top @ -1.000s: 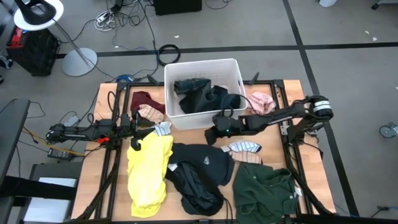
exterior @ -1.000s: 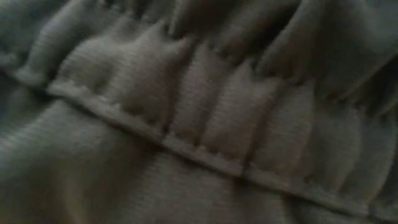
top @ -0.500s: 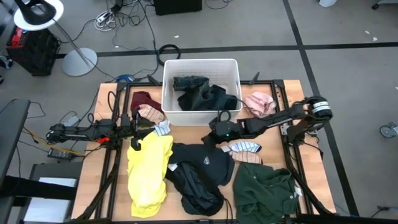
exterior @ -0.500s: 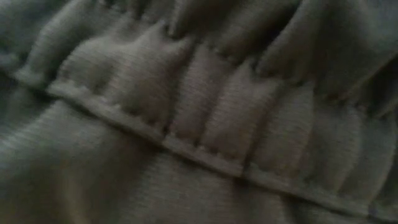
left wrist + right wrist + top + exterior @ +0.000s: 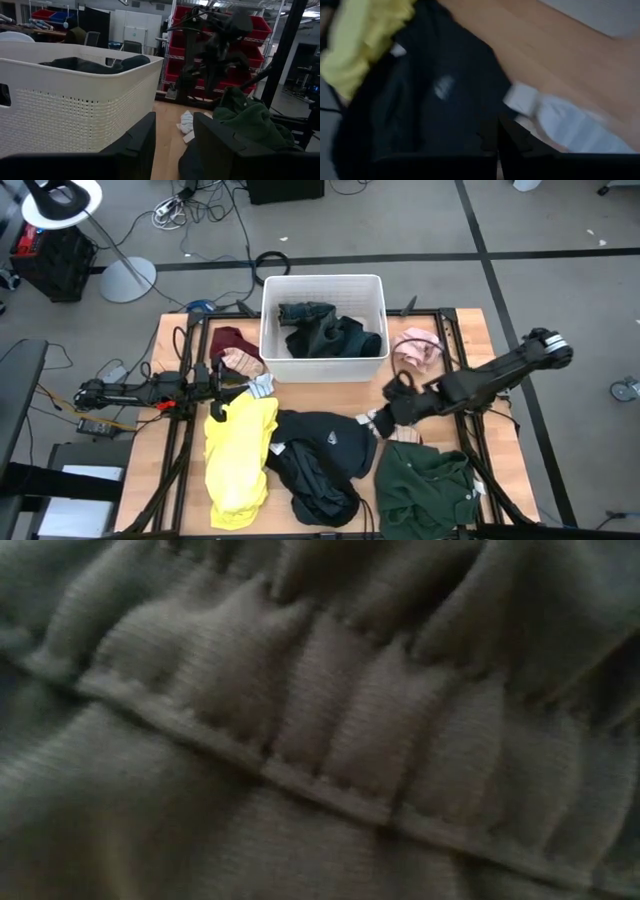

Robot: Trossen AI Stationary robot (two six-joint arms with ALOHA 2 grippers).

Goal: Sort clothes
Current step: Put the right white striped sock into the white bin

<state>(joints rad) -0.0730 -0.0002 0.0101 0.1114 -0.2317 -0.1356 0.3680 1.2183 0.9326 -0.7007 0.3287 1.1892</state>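
A white bin point(image 5: 323, 362) at the table's far middle holds dark tops point(image 5: 330, 335). In front of it lie a yellow shirt point(image 5: 240, 460), a black top point(image 5: 320, 455) and a dark green top point(image 5: 425, 475). A maroon piece point(image 5: 232, 340) and a striped sock point(image 5: 258, 386) lie left of the bin, and a pink piece point(image 5: 418, 346) lies right of it. My right gripper point(image 5: 386, 412) is shut and empty, just over a second striped sock point(image 5: 398, 420) and the black top's edge point(image 5: 435, 100). My left gripper point(image 5: 174, 119) is open and empty by the yellow shirt's far end point(image 5: 217, 402).
The low view is filled by gathered dark cloth point(image 5: 320, 740) right in front of that camera. The left wrist view looks past the bin's wall point(image 5: 75, 115) to the right arm point(image 5: 215, 45) and the green top point(image 5: 250, 120). Bare wood point(image 5: 330, 395) shows between the bin and the clothes.
My right gripper has drawn away from the bin's near wall, toward the table's right edge and a little nearer, and now stands over the striped sock. Before that the bin slid slightly toward the far left and squared up. My left arm has kept still.
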